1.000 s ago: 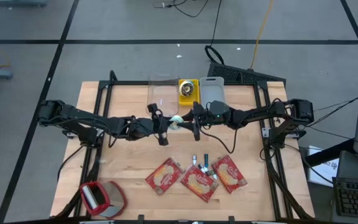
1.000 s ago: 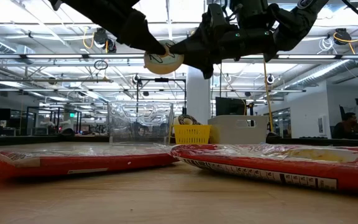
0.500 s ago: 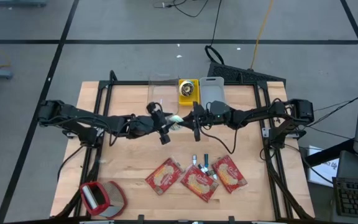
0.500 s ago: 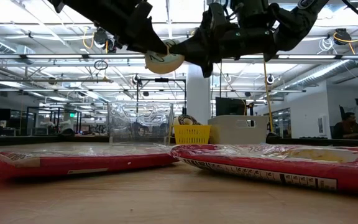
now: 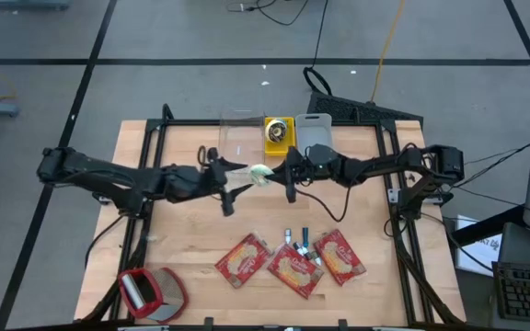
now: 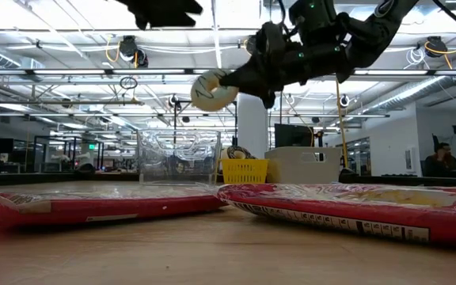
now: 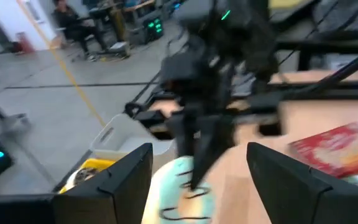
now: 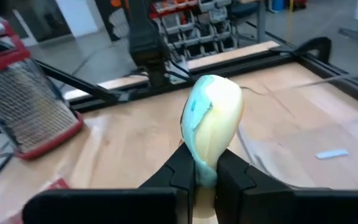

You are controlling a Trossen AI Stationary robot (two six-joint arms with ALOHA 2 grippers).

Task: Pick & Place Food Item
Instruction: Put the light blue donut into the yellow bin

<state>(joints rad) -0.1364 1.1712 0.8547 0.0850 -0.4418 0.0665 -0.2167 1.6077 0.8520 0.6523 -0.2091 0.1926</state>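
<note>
Pale yellow food item (image 5: 260, 174) with a teal patch hangs above the wooden surface (image 5: 191, 244), pinched by the right end effector (image 5: 277, 176). The left end effector (image 5: 235, 180) is spread beside it. Near the far edge stand a clear container (image 5: 237, 133) and a yellow basket (image 5: 279, 133); red packets (image 5: 288, 262) lie near the front edge.

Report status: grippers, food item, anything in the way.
Right gripper shut on pale round food item, held high above table. Left gripper open, beside it, not touching. Red snack packets lie below, nothing blocking.
</note>
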